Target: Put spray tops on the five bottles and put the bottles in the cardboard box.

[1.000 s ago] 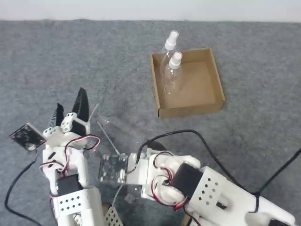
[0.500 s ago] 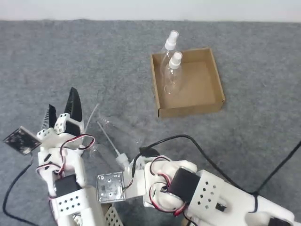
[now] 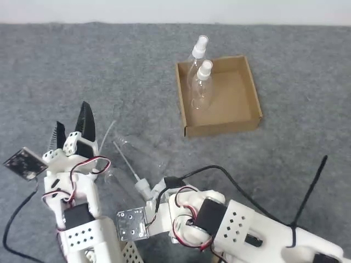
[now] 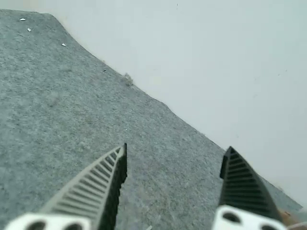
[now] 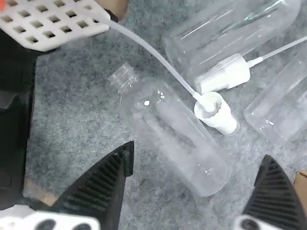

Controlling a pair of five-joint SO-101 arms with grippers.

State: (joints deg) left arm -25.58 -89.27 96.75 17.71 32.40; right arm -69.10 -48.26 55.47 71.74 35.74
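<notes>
My right end effector point(image 5: 196, 158) hangs spread over the uncapped bottle point(image 5: 168, 129), which lies on the desk point(image 5: 72, 120) beside a spray top point(image 5: 216, 112). I'd lower squarely across its middle — clear of the dip tube point(image 5: 153, 61) — before pinching.

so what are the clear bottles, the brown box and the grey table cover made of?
Clear uncapped bottle: looks like glossy transparent plastic; the cover shows through it, with bright glints. Open brown box: matte cardboard with thin walls. Grey table cover: likely felt or low-pile carpet, going by the fuzzy texture.
</notes>
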